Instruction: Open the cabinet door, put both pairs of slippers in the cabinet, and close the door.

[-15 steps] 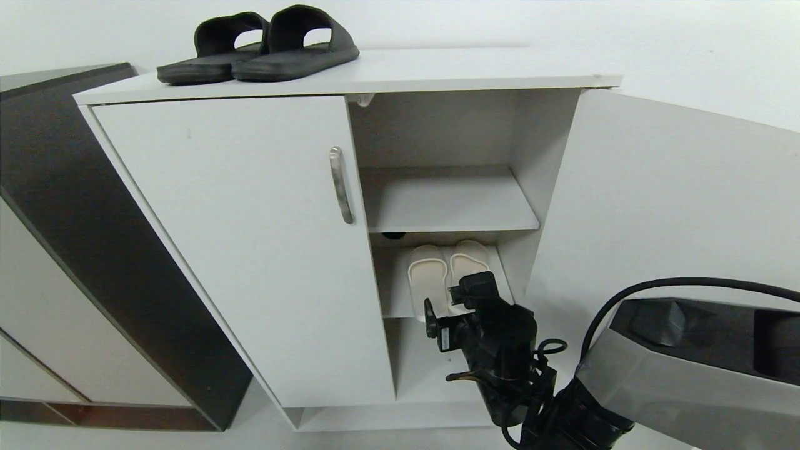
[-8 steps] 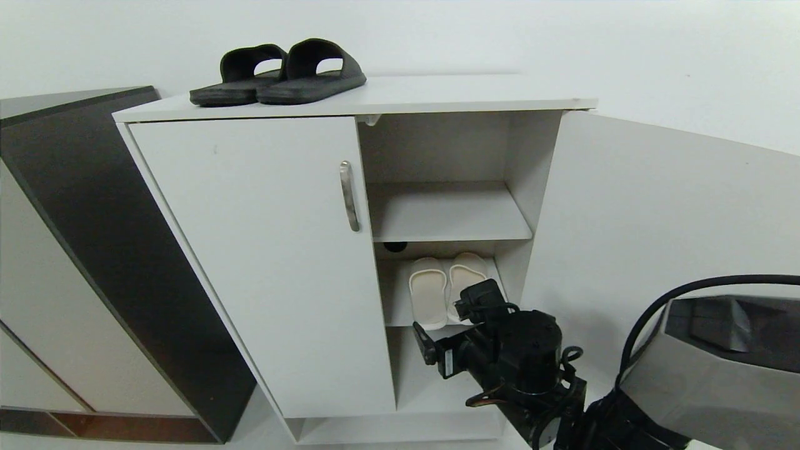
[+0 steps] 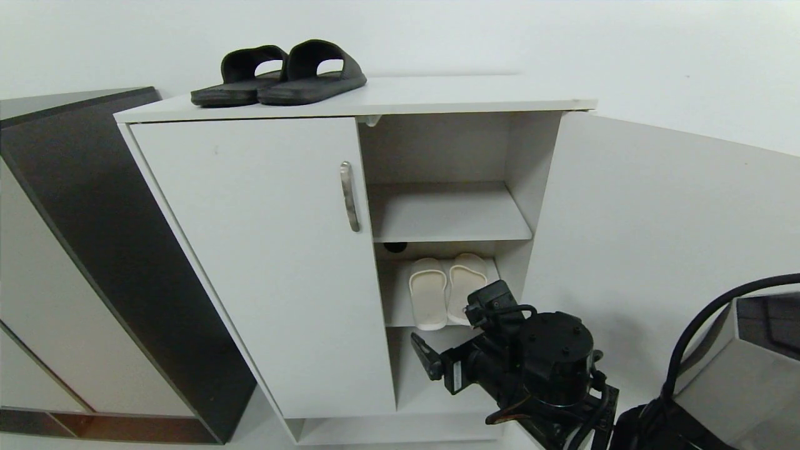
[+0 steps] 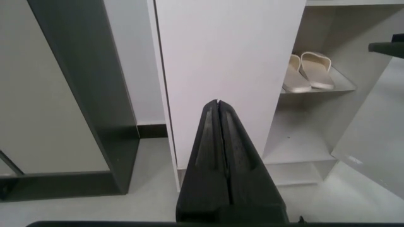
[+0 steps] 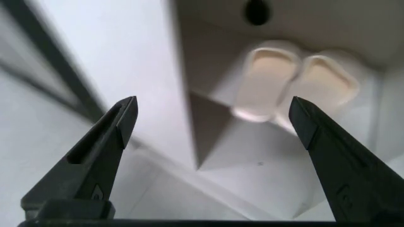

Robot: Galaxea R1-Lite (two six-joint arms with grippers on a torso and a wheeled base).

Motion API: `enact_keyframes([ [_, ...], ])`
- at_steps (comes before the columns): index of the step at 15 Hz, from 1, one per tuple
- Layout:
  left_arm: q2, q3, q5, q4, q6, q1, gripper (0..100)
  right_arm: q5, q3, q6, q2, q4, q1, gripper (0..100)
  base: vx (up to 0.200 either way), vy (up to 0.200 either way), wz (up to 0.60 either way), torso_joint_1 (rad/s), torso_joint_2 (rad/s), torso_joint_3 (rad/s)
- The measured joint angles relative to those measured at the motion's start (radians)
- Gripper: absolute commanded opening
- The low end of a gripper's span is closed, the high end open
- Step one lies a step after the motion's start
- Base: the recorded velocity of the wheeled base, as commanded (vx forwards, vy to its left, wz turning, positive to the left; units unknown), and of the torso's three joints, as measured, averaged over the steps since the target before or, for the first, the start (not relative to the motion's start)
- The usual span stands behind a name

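A pair of black slippers (image 3: 279,73) lies on top of the white cabinet (image 3: 437,94), toward its left end. A cream pair (image 3: 447,289) sits side by side on the middle shelf, also seen in the left wrist view (image 4: 309,70) and the right wrist view (image 5: 297,82). The cabinet's right door (image 3: 656,237) stands wide open. Its left door (image 3: 262,250), with a metal handle (image 3: 349,196), is closed. My right gripper (image 3: 459,331) (image 5: 213,106) hangs open and empty just in front of the cream pair, a little below it. My left gripper (image 4: 218,104) is shut, empty, low before the left door.
A dark grey cabinet (image 3: 94,206) stands a little way from the white cabinet's left side. The upper shelf (image 3: 447,212) and the bottom compartment (image 3: 431,375) are bare. The open door walls off the space on the right.
The head camera shifted, so the cabinet sits lower in the picture. My open right gripper has drawn back from the cream slippers, which stay on the shelf.
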Motion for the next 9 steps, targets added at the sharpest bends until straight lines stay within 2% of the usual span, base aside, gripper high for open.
enact_keyframes([
  [9, 0.000, 0.000, -0.001, 0.000, 0.000, -0.001, 0, 0.049, 0.051, 0.002, -0.033, -0.003, -0.003, 100, 0.000, 0.200, 0.00, 0.002, 0.01, 0.005],
])
